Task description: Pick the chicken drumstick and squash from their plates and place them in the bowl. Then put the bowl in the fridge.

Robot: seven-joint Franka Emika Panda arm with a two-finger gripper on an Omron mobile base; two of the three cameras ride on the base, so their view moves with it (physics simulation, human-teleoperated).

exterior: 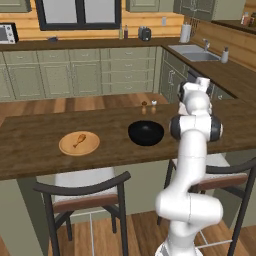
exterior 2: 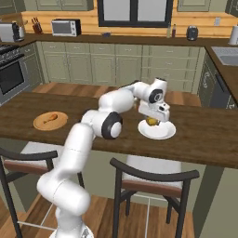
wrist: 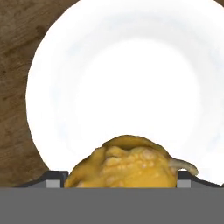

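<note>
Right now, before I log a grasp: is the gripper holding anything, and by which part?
Cannot be told: the gripper brackets the squash at its sides on the white plate.

White arm bent forward and down at the elbow, gripper (exterior 2: pixel 153 122) pointing downward, fingers (wrist: pixel 53 180) spread wide with something lodged between them.

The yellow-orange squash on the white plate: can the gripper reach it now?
Probably yes. The gripper is already down at the yellow-orange bumpy squash on the round white plate, one dark fingertip on each side, the squash between.
</note>
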